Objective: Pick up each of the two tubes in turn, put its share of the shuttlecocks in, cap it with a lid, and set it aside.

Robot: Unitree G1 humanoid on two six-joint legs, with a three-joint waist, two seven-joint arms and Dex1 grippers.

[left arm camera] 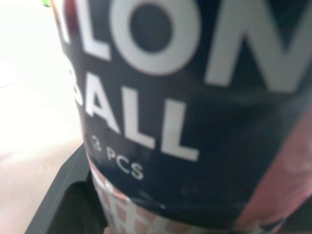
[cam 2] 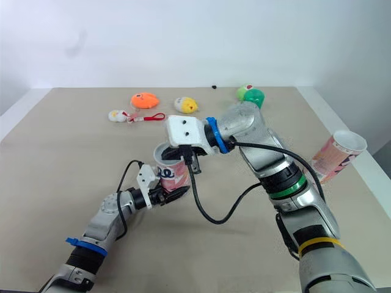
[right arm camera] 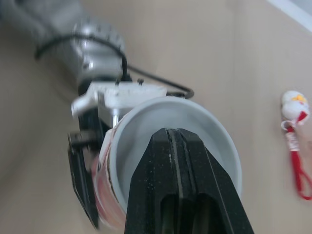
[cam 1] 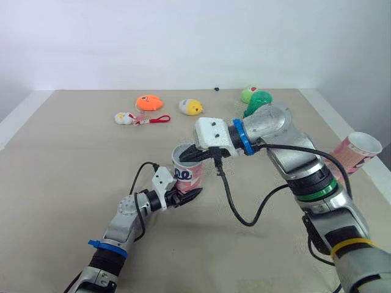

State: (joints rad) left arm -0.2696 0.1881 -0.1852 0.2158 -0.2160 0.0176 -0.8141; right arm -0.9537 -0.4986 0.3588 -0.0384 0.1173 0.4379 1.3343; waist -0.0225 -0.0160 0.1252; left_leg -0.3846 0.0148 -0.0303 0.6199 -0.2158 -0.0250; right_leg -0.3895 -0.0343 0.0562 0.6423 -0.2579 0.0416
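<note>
Grip firm with the left gripper (cam 1: 185, 195), closed around the tube (cam 1: 186, 173), upright near table centre. Lower the right gripper (cam 1: 197, 155), fingers pressed together on nothing visible, straight into the open mouth, without pushing the rim toward 9 o'clock.

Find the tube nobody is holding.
In the head views, the spare tube stands upright at the table's right edge, well to the right of the held tube.
</note>
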